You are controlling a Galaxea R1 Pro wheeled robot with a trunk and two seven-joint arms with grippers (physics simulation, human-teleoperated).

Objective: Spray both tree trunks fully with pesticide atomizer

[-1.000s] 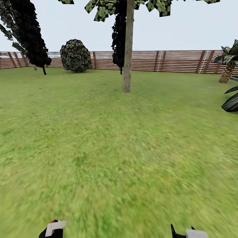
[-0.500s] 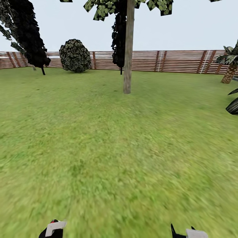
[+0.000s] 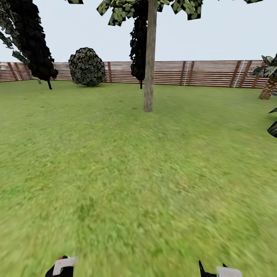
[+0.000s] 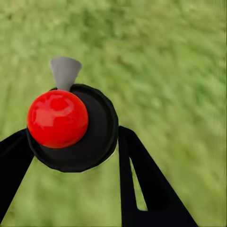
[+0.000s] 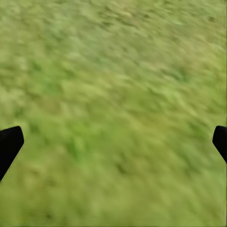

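Green lawn to a slatted fence: crossing toward the first tree, sprayer apparently in hand.

Grass (image 3: 115, 173) runs blurry underfoot to the wooden fence (image 3: 207, 72), with a smooth tree trunk (image 3: 149, 57) standing at twelve o'clock, well apart from the robot, a round bush (image 3: 87, 66) at eleven and a scaly palm (image 3: 267, 82) at two. The left gripper (image 4: 71, 135) sits low at seven o'clock, its dark fingers pressed against a small round dark body with a red knob and a grey nozzle, which I take to be the pesticide atomizer (image 4: 90, 142). The right gripper (image 5: 113, 142), at five o'clock, is spread wide over bare grass. Pickup looks done; the next move calls for closing on the trunk and aiming the nozzle at it.
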